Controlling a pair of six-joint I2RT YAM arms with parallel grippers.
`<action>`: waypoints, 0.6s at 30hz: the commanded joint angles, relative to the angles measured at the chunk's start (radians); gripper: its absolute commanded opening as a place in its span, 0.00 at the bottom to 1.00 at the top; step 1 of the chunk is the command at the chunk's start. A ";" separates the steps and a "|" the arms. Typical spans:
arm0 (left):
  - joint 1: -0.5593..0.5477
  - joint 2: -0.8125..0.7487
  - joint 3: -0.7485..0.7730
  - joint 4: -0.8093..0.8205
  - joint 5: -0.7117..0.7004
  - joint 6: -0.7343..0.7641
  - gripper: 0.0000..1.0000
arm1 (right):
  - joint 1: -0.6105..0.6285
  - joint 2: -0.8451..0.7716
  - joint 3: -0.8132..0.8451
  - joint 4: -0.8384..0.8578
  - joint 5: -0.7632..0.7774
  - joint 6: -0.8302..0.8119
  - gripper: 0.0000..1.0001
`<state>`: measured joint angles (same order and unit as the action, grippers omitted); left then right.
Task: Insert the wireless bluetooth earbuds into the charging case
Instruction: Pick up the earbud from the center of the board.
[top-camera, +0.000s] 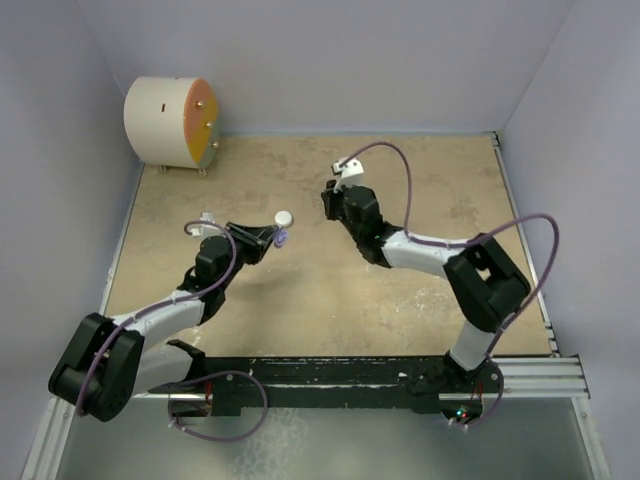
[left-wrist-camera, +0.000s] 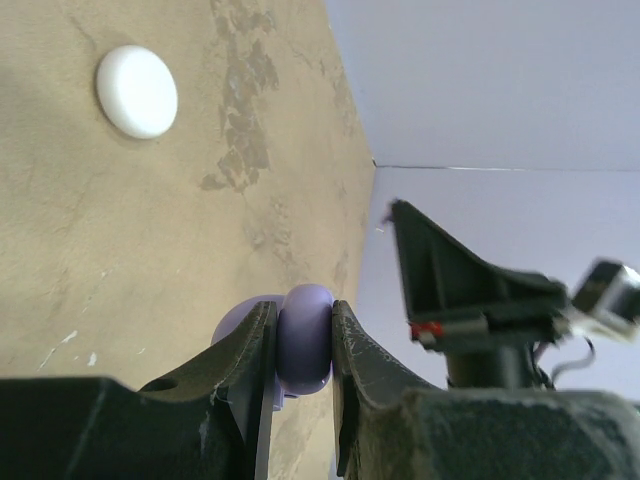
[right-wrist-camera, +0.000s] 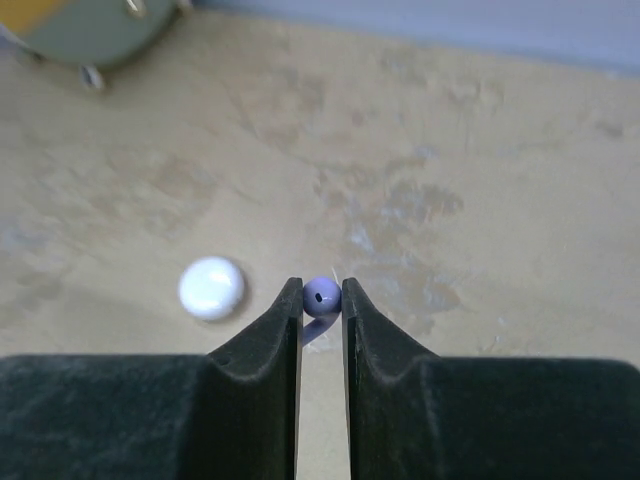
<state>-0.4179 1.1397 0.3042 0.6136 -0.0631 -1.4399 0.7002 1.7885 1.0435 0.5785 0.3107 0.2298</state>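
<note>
High rear overview; wrist close-ups sharing white case (left-wrist-camera: 137, 91)

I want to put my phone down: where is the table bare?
Bare: the far right corner beyond the right arm, and the near middle between both arms. Crowded: around the white case, between the left claw and right claw. A drum fills the far left corner.

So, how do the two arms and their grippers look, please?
The left arm and right arm have black joints and silver-white links. A lilac cable loops along each. The left gripper and right gripper have black, wedge-shaped fingers.
</note>
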 joint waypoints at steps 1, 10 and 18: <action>0.008 0.066 0.096 0.085 0.054 -0.020 0.00 | 0.004 -0.158 -0.206 0.522 -0.074 -0.085 0.00; 0.008 0.228 0.199 0.193 0.145 -0.101 0.00 | 0.004 -0.202 -0.371 0.879 -0.222 -0.315 0.00; 0.007 0.301 0.215 0.260 0.187 -0.166 0.00 | 0.004 -0.173 -0.424 1.103 -0.313 -0.424 0.00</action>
<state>-0.4168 1.4330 0.4805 0.7765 0.0891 -1.5578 0.7002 1.6028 0.6380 1.4464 0.0696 -0.0826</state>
